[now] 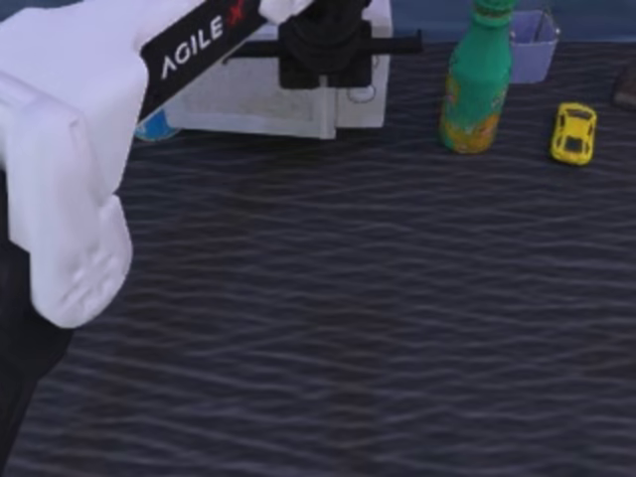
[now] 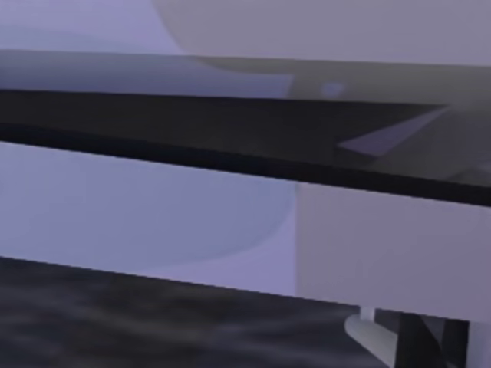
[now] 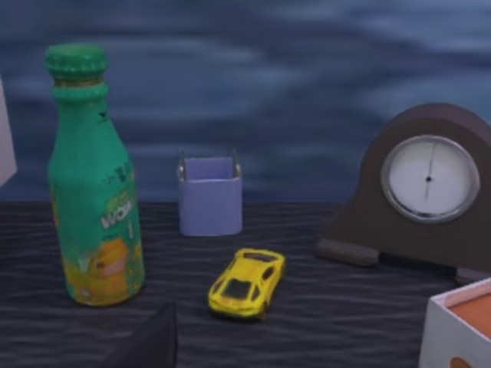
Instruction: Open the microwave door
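The small white-grey microwave (image 1: 370, 109) stands at the back of the table, left of centre. Its light-grey door (image 1: 248, 107) faces the front; I cannot tell whether it is ajar. My left arm reaches in from the left, and its black gripper (image 1: 323, 60) hangs over the door's right end, beside the control strip. The left wrist view is pressed close to a pale door panel (image 2: 383, 245), with a light-grey handle rod (image 2: 367, 331) below it and a dark band above. My right gripper is outside the top view; only a dark part of it (image 3: 149, 345) shows in the right wrist view.
Right of the microwave stand a green bottle (image 1: 477, 84), a lavender cup (image 1: 534, 45) and a yellow toy car (image 1: 574, 132). A brown mantel clock (image 3: 426, 188) and a white box (image 3: 460, 330) sit further right. A small blue object (image 1: 154, 127) peeks out beside the microwave's left end.
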